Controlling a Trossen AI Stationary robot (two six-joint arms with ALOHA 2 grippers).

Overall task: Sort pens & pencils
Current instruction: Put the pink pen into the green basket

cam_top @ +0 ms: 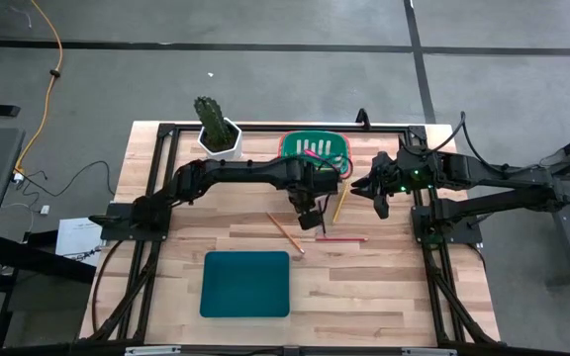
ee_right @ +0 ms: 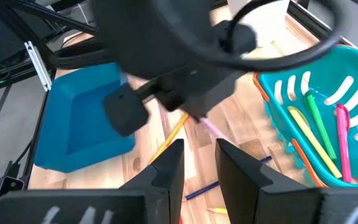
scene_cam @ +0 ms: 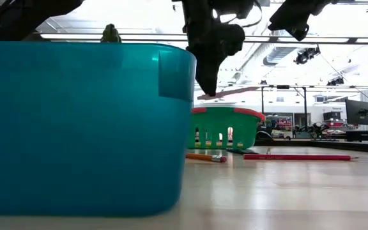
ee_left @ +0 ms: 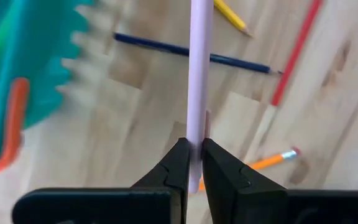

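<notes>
My left gripper [cam_top: 312, 220] hangs over the table's middle, shut on a pale pink pen [ee_left: 199, 68] that shows in the low view as a nearly level stick [scene_cam: 232, 92]. On the table below lie several pencils: yellow [cam_top: 341, 201], orange [cam_top: 285, 232], red [cam_top: 341, 238] and dark blue [ee_left: 191, 53]. The green basket [cam_top: 315, 135] at the far edge holds green [ee_right: 319, 121], pink [ee_right: 342, 140] and yellow [ee_right: 309, 140] pens. My right gripper [ee_right: 199, 163] waits open at the right, above the table, with nothing between its fingers. My left gripper pinches the pale pink pen near one end [ee_left: 196, 134] between its two fingers, which point steeply down from above. A short stub sticks out behind the fingers, and the long part reaches away from them. The pen is lifted clear of the table, almost level.
A teal bin [cam_top: 245, 284] stands near the front edge, left of centre, and fills the left of the low view. A cactus in a white pot [cam_top: 216, 129] stands at the far edge, left of the basket. Bare wood lies to the right of the bin.
</notes>
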